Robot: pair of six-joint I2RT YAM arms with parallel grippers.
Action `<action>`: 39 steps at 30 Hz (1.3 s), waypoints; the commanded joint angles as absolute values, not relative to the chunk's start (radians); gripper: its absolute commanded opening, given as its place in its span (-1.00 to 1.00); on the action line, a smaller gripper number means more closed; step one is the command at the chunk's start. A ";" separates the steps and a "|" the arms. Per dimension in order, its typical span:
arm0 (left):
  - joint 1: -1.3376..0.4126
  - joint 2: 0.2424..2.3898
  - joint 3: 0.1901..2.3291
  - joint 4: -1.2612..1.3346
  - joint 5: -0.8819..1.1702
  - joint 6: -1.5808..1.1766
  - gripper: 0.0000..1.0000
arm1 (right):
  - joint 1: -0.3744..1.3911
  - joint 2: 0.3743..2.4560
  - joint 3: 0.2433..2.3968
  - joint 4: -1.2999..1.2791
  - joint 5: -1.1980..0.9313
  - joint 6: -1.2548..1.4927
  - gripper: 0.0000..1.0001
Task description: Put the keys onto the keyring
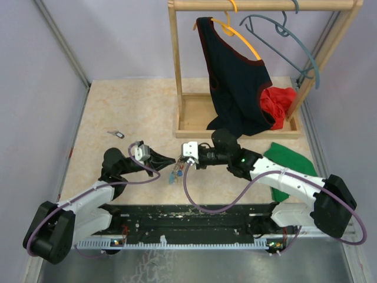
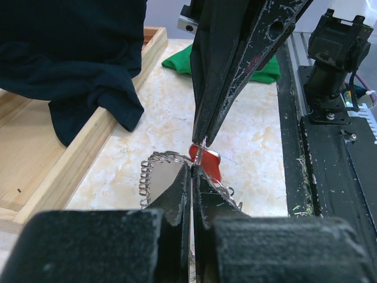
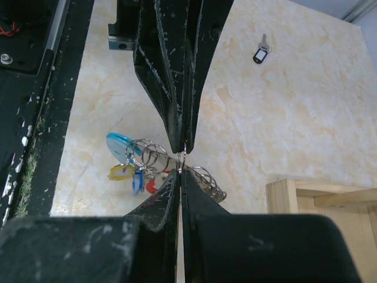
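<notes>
Left tool (image 2: 192, 171): closed; its tips pinch a turn of the coiled wire, meeting the other arm's tips point to point, well above the table (image 1: 135, 106).
Right tool (image 3: 179, 171): closed on the same stretch of wire from the opposite side; whether a key's blade is also caught there cannot be told.
Step in hand: judged to be prying at, or steadying, one turn of the coil so that a key can be fed on; the two pinches sit almost on top of each other.
Next move: likely calls for one tool to keep its hold while the other lets go and fetches the loose key; the wire is thin and springy, so a slack pinch could let it snap free.
Keyring (image 3: 154, 155): a grey wire coil strung between the tips and sagging to either side; its thick light-blue section (image 3: 119, 143) lies at the end nearer the arm bases.
Keys at the ring: a red key (image 2: 207, 164) just beside the pinch point; a blue key (image 3: 137, 180) and a yellow piece (image 3: 119, 172) hang under the coil, seemingly threaded already.
Loose key: a black key (image 3: 261, 55) lies flat on the table, well apart from the ring, out to the left; not yet on.
Farther back: a wooden rack (image 1: 177, 76) with a dark garment (image 1: 232, 82); a green cloth (image 1: 291, 162) to the right.
</notes>
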State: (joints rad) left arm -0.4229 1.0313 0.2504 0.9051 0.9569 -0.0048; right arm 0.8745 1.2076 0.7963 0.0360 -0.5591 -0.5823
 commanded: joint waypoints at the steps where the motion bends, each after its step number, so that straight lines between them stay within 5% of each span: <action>1: -0.422 1.021 0.289 0.907 0.937 -0.013 -0.99 | 0.900 1.206 0.864 0.085 -0.558 -0.575 -1.00; 36: -0.457 1.035 0.244 1.080 0.701 -0.410 -0.99 | 0.957 1.190 0.737 0.209 -0.306 -0.662 -1.00; 39: -0.456 1.017 0.246 1.005 0.658 -0.371 -0.85 | 0.957 1.158 0.740 0.186 -0.272 -0.678 -1.00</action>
